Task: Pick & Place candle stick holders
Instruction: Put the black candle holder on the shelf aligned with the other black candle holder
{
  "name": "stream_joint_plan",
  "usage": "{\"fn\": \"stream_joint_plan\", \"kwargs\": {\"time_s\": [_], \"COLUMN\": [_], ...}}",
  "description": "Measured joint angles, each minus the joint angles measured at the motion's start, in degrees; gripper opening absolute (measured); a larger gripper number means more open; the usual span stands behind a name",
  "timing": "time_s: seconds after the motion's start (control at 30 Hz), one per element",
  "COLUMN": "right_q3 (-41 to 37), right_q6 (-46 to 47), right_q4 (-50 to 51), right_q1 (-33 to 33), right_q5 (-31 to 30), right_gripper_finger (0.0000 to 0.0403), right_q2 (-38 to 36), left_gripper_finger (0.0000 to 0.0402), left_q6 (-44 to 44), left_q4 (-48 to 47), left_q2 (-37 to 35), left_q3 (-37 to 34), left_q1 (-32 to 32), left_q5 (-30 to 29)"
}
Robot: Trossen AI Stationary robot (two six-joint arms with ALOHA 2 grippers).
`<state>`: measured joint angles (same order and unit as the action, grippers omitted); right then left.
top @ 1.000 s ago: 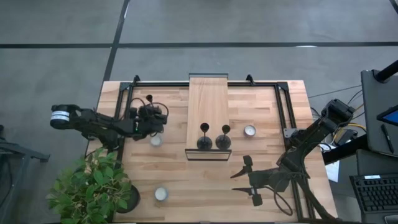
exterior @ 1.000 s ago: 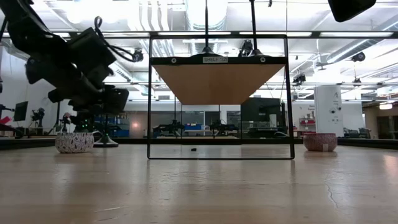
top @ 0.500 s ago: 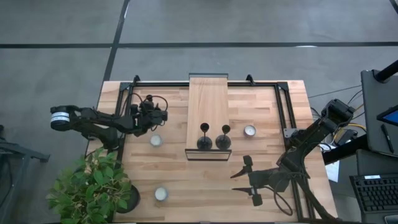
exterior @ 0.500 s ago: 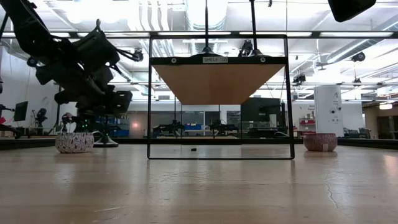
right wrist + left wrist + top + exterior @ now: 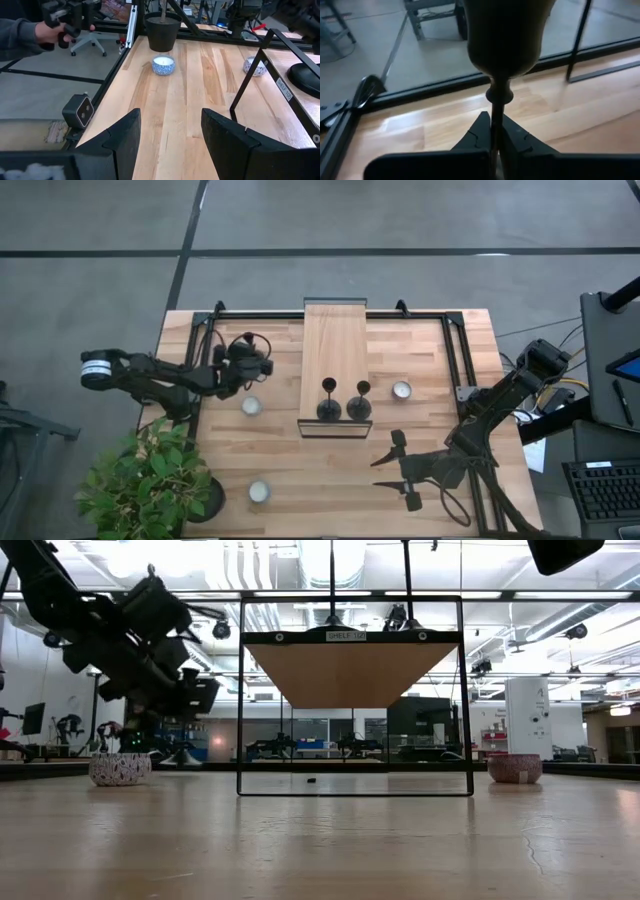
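Left claw [image 5: 252, 366] hangs above the left part of the tabletop [image 5: 330, 470], pinching the thin stem of a candle stick holder [image 5: 502, 50]; its wrist view shows both fingers [image 5: 477, 135] pressed against the stem just under the cup. Near it a small patterned candle bowl [image 5: 250, 406] sits on the wood, and another [image 5: 259, 491] lies toward the front edge beside a potted plant [image 5: 145, 480].

At the middle stands a raised wooden shelf [image 5: 335, 340] in a black wire frame, with two more holders [image 5: 328, 400] upright and just beside each other near its front end. A third candle bowl [image 5: 401, 390] rests to the right of the shelf.

Right claw [image 5: 170, 135] waits well above the right front of the tabletop, fingers spread and empty.

The holder looks stiff and probably light, with matt metal that should not slip much. The slim stem is the natural place to grip; the broad disc base likely makes it bottom-heavy, so it should stand steadily once set down level.
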<state>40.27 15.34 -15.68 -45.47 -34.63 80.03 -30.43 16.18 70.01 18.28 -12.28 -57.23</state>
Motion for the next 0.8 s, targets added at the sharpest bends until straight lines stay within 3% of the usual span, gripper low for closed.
{"fn": "stream_joint_plan", "kwargs": {"time_s": [0.33,0.6,0.8], "right_q3": [0.0,0.0,0.0], "right_q6": [-0.1,0.1,0.1], "right_q4": [0.0,-0.1,-0.1], "right_q1": [0.0,0.0,0.0], "right_q5": [0.0,0.0,0.0], "right_gripper_finger": [0.0203,0.0203,0.0203], "right_q2": [0.0,0.0,0.0], "left_gripper_finger": [0.0002,0.0001,0.0001], "left_q6": [13.1,22.3,23.9], "left_q4": [12.8,11.9,1.8], "left_q2": [-6.4,-14.1,-16.1], "left_q3": [0.1,5.0,13.3], "left_q1": [4.6,9.5,12.0], "left_q5": [10.2,18.2,20.6]}}
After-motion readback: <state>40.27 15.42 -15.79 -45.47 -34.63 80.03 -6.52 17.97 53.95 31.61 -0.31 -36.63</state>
